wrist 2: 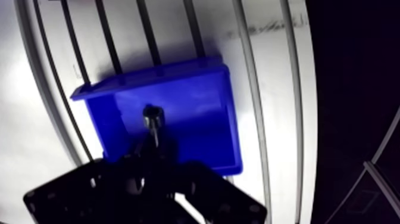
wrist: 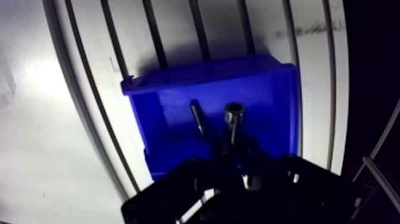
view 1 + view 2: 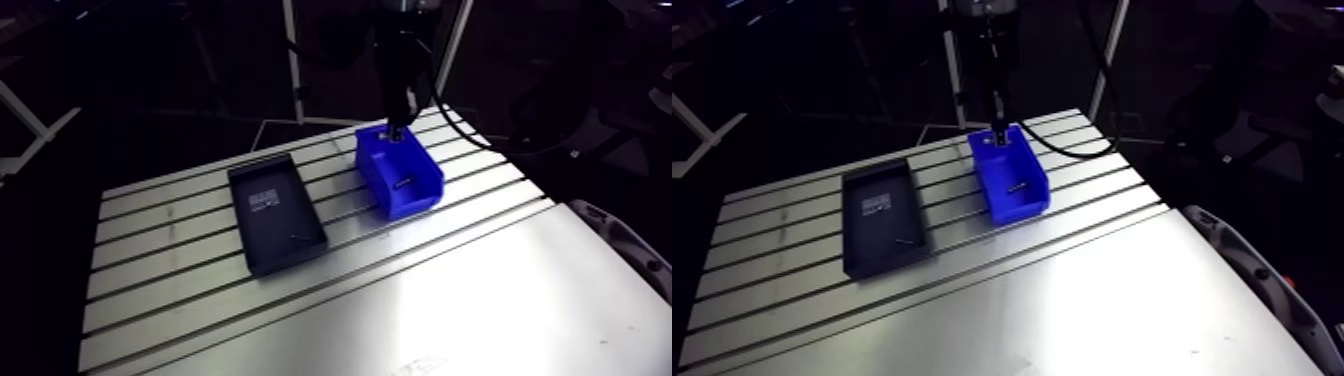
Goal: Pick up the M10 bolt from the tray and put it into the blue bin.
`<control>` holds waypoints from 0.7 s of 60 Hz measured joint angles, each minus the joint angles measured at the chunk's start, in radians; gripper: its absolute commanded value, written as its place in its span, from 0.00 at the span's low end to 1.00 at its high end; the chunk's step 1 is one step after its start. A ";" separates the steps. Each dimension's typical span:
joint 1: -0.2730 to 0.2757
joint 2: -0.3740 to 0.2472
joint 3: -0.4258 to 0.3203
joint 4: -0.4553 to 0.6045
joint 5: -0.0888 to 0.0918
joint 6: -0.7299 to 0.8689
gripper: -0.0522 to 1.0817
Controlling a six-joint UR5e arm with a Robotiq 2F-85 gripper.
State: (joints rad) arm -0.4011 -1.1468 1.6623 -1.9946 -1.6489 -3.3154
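We have the M10 bolt [image 2: 233, 119] held over the blue bin [image 2: 271, 101], ready for release

The bolt, a steel shank with a round socket head, is pinched in the gripper [image 3: 397, 128], whose fingers are closed narrowly on it above the floor of the glossy plastic bin, upper centre of the arm view. A second slim metal piece [image 2: 196, 117] lies on the bin floor. We judge that the next move calls only for parting the fingers, then lifting clear. The matte black tray [image 3: 270, 235] sits left of the bin on the slotted aluminium table [image 3: 450, 300]
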 measured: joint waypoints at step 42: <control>-0.002 0.052 0.050 -0.079 -0.040 0.009 0.95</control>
State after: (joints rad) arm -0.4031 -1.0948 1.7119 -2.0732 -1.6891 -3.3068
